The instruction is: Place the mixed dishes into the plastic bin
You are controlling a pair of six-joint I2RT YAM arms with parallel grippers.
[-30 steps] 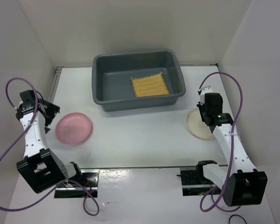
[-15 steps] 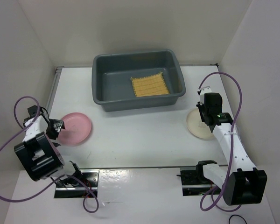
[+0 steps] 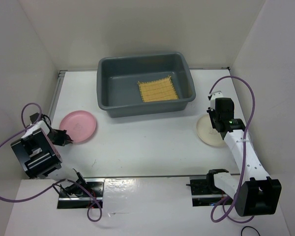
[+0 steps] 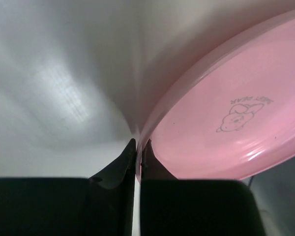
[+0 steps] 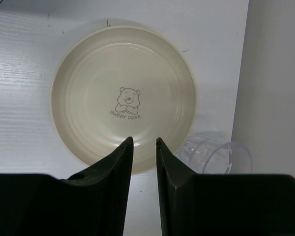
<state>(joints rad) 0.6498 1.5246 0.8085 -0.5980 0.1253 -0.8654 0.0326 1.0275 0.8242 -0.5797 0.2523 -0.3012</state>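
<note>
The pink plate (image 3: 77,126) is at the left of the table, its rim pinched between the jaws of my left gripper (image 3: 65,136). In the left wrist view the left gripper (image 4: 139,145) is shut on the edge of the pink plate (image 4: 226,113), which stands tilted. The cream-white plate (image 5: 123,98) lies flat at the right, with my right gripper (image 5: 143,141) above its near rim, open with nothing between the fingers. From above, the arm partly hides this cream-white plate (image 3: 207,132). The yellow woven placemat (image 3: 158,90) lies inside the gray-blue plastic bin (image 3: 113,93).
A clear plastic cup (image 5: 214,155) stands upright by the cream plate, next to the right white wall. White walls close in the table at left, right and back. Purple cables loop off both arms.
My left arm has dropped low toward the table and its gripper went from open to shut on the pink plate's rim; the plate shifted slightly away. The right arm has stayed still.
</note>
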